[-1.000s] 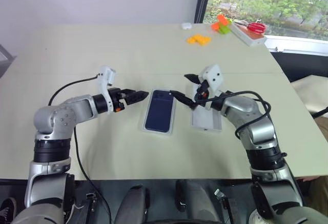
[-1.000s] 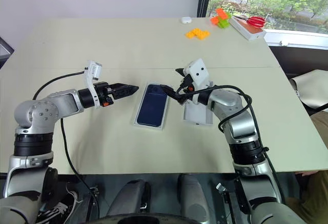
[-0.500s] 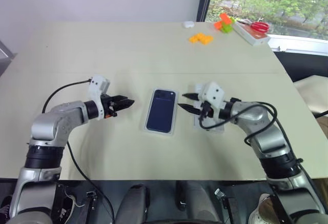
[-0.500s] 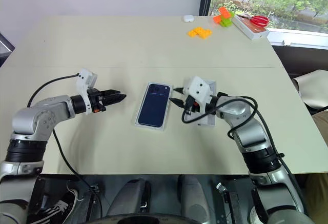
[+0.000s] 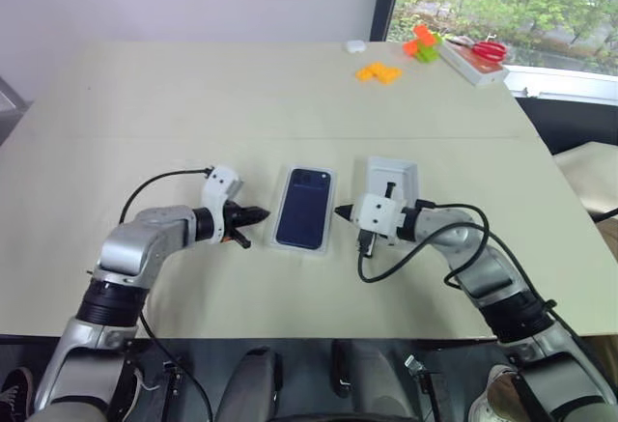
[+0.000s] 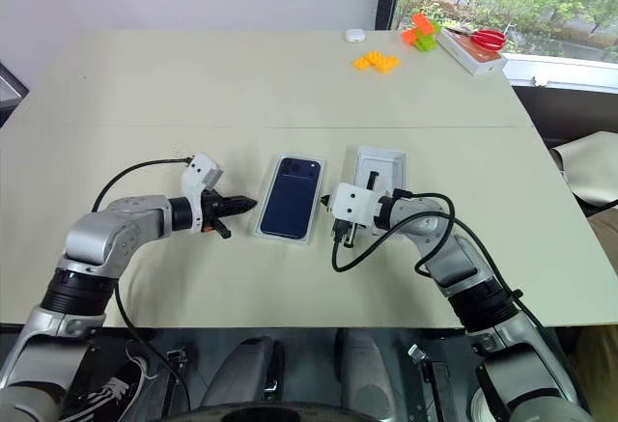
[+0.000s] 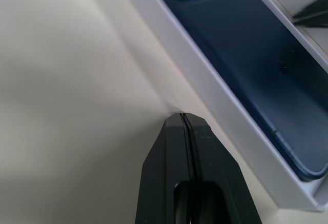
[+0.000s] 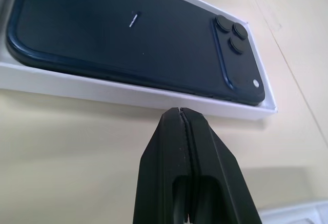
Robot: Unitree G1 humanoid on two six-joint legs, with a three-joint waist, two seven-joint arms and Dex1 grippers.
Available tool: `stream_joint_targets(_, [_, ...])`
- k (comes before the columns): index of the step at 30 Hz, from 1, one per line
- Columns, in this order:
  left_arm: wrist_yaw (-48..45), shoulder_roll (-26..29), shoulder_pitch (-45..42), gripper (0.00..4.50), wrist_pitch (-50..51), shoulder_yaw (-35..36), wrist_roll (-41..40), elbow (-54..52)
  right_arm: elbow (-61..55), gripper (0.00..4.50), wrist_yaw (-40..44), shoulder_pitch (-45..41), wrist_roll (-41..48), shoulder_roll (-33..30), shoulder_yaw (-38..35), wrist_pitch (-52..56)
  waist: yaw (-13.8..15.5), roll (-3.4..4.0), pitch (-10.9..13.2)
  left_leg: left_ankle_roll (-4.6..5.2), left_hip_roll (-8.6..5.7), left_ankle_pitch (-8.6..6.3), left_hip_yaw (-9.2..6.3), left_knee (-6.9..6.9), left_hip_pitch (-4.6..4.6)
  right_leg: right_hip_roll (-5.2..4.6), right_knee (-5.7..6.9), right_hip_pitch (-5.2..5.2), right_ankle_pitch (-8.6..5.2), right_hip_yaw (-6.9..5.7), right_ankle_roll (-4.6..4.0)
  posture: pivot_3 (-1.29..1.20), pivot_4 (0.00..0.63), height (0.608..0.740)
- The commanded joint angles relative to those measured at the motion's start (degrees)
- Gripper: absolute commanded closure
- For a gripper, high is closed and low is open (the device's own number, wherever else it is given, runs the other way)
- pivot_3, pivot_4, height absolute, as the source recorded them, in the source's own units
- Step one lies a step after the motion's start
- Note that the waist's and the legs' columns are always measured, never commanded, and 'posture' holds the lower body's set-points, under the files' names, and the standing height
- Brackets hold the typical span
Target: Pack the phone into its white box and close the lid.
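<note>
The phone (image 5: 302,208) lies back-up inside the white box (image 5: 274,244), mid-table. Left gripper (image 5: 259,215) sits just off the box's left edge, fingers pinched together on nothing; right gripper (image 5: 341,211) just off its right edge, likewise clamped empty. The lid (image 5: 392,177) lies beside the box's right side, behind the right gripper.
</note>
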Motion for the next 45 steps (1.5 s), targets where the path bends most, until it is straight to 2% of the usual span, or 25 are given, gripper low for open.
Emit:
stream_joint_targets(1, [-1.4,0.3,0.0,4.48,2.1,-2.1,0.5,-1.6,-0.1,4.50,-0.2,-0.7,-1.4,0.6,0.6,-2.2,0.0,0.00,0.0,0.00,0.00,0.00,0.00,0.00,0.01,0.00,0.00,0.00,0.00,0.00,0.00,0.00,0.150,0.740])
stream_joint_targets(12, [-1.9,-4.2,-0.3,4.48,9.1,-2.7,-2.7,-7.0,-1.4,4.50,3.7,1.7,0.9,-2.3,-1.9,-3.0,0.2,0.00,0.0,0.01,-0.04,0.00,-0.03,0.04,0.02,-0.02,0.00,0.07,0.00,0.00,0.00,0.00,0.150,0.740])
stream_joint_targets(23, [-1.4,-6.0,-0.4,4.48,9.3,-3.4,-1.3,-7.7,-6.6,4.50,6.3,5.7,2.6,-5.0,-5.0,-1.2,0.1,0.00,0.0,0.02,-0.05,-0.01,-0.03,0.09,0.06,-0.03,0.03,0.11,0.00,0.00,0.00,0.00,0.150,0.740])
stream_joint_targets(33, [-2.3,-4.4,-1.0,4.48,7.5,-3.3,0.2,-5.7,-7.8,4.50,7.0,6.6,2.9,-5.0,-4.9,-0.4,0.1,0.00,0.0,0.02,-0.05,0.00,-0.04,0.10,0.08,-0.03,0.06,0.11,0.00,0.00,0.00,0.00,0.150,0.740])
stream_joint_targets(38, [-1.6,-5.0,-1.2,4.48,7.5,-2.4,0.2,-5.1,-9.1,4.50,7.9,6.5,5.3,-3.8,-5.4,3.1,0.1,0.00,0.0,0.01,-0.03,0.00,-0.03,0.10,0.10,0.00,0.09,0.11,0.00,0.00,0.00,0.00,0.150,0.740])
stream_joint_targets(45, [-1.1,-5.3,-0.8,4.48,8.1,-2.8,-0.1,-5.7,-9.7,4.50,7.4,6.8,4.0,-4.3,-5.0,2.7,0.1,0.00,0.0,0.00,-0.02,0.01,-0.04,0.11,0.14,0.00,0.13,0.13,0.00,0.00,0.00,0.00,0.150,0.740])
